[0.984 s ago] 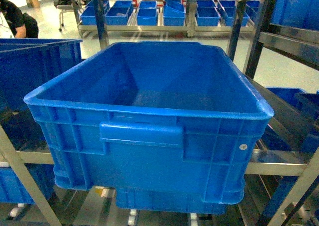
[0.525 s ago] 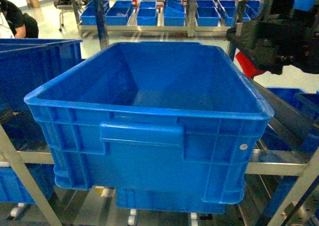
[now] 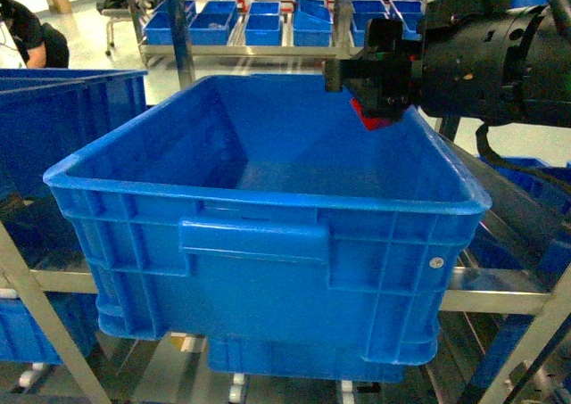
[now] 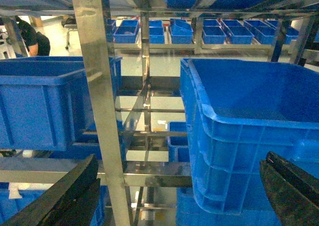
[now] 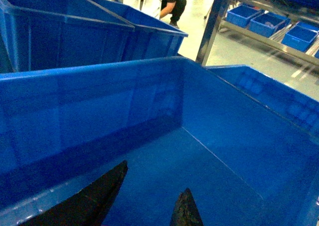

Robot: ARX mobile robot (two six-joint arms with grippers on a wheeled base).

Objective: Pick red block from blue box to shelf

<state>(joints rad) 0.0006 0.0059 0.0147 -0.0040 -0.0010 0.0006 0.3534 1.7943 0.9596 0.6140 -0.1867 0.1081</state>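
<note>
My right gripper (image 3: pixel 366 96) hangs over the far right corner of a big dark blue ribbed crate (image 3: pixel 268 203) that stands on the grey steel shelf (image 3: pixel 495 290). A small red block (image 3: pixel 368 117) shows at the gripper's underside, seemingly clamped between the fingers. In the right wrist view the right gripper (image 5: pixel 155 176) shows only two dark fingertips above the bare crate floor (image 5: pixel 209 176), and the block is hidden there. My left gripper (image 4: pixel 180 158) is wide open, low in front of a shelf upright (image 4: pixel 99 86), holding nothing. The blue box is in view.
More dark blue crates (image 3: pixel 53 127) sit on the rack to the left. Rows of small blue bins (image 3: pixel 268 20) line a far rack. A person in black (image 3: pixel 27 34) bends at the far left. Rails (image 4: pixel 149 172) and uprights cross the left wrist view.
The right arm came into the head view from the right and moved left, bringing the red block over the crate's far right corner. The crate has not moved.
</note>
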